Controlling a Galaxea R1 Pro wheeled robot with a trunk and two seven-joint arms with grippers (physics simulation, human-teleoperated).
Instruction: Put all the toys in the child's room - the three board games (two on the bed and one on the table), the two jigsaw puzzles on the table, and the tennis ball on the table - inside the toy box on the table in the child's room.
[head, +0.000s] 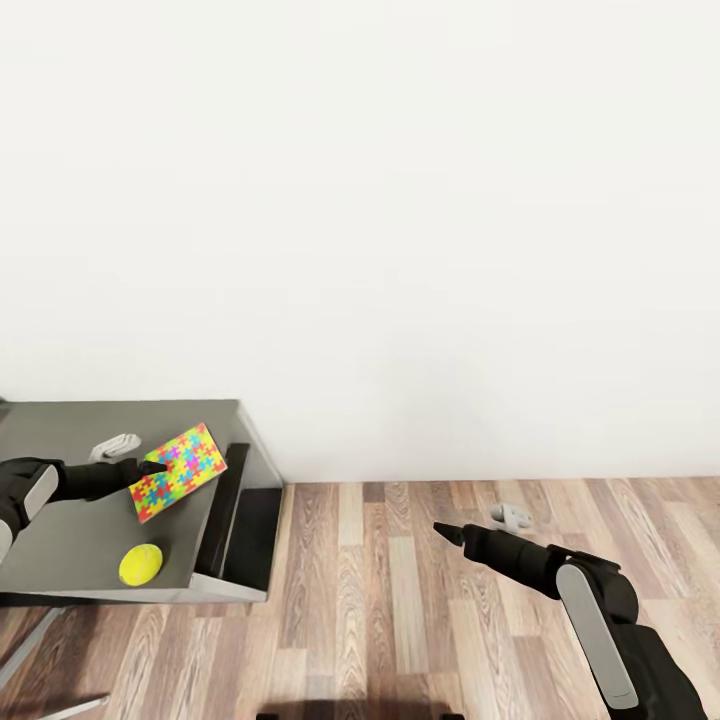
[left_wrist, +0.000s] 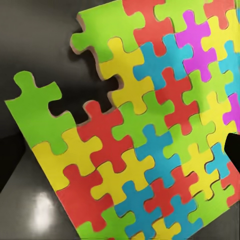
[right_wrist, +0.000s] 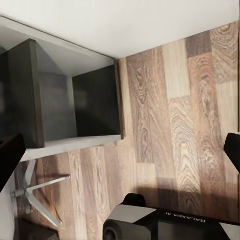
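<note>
At the table's right end, head view: the left gripper (head: 150, 468) reached over the grey-topped table (head: 70, 535) and met the near edge of a flat multicoloured jigsaw puzzle board (head: 180, 471), which sat tilted, its far end raised.
Left fingers, left wrist view: they stood wide apart, with the puzzle board between them.
Tennis ball: a yellow-green ball (head: 140, 564) lay on the tabletop near its front edge, apart from the puzzle.
Right arm, head view: the right gripper (head: 447, 532) hung over the wood-plank floor (head: 400, 600), well clear of the table, its dark fingers wide open with nothing between them.
Left wrist view: the puzzle (left_wrist: 145, 130) showed interlocking red, yellow, blue, green and magenta pieces, several pieces missing at one corner.
Right wrist view: the table's dark side panel (right_wrist: 95, 100) and floor (right_wrist: 170, 125) appeared; two black fingertips sat at opposite edges.
</note>
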